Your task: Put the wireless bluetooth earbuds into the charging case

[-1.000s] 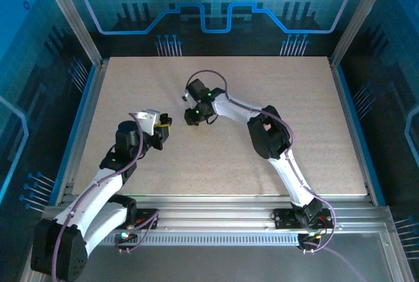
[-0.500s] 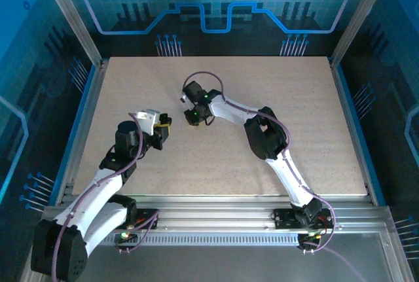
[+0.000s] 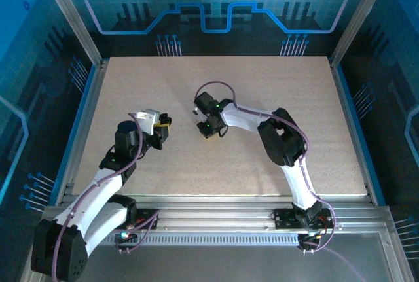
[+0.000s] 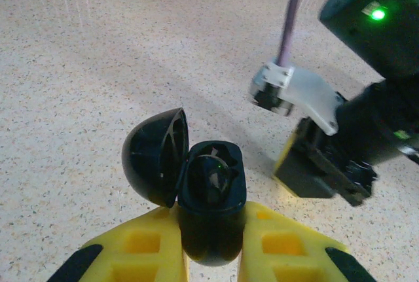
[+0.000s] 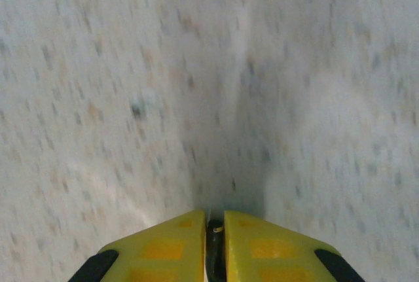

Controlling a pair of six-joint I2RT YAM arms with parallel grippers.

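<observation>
My left gripper (image 4: 210,222) is shut on the black charging case (image 4: 211,193), held upright well above the table with its lid (image 4: 152,158) swung open to the left. The well inside is dark and glossy; I cannot tell what it holds. From above, this gripper (image 3: 163,125) is left of centre. My right gripper (image 5: 214,228) is shut on a small black earbud (image 5: 215,246), a sliver of it showing between the yellow pads over blurred tabletop. That gripper (image 3: 207,131) hangs right of the case, a short gap away, and appears as a dark block (image 4: 322,164) in the left wrist view.
The speckled beige table (image 3: 294,99) lies bare around both arms. Blue walls and an aluminium frame (image 3: 72,27) enclose it, with a metal rail (image 3: 216,220) along the near edge. The right arm's purple cable (image 4: 291,14) loops above its wrist.
The right gripper's jaws have closed and the arm has swung right and nearer, away from its earlier spot. The left arm and the case stay still.
</observation>
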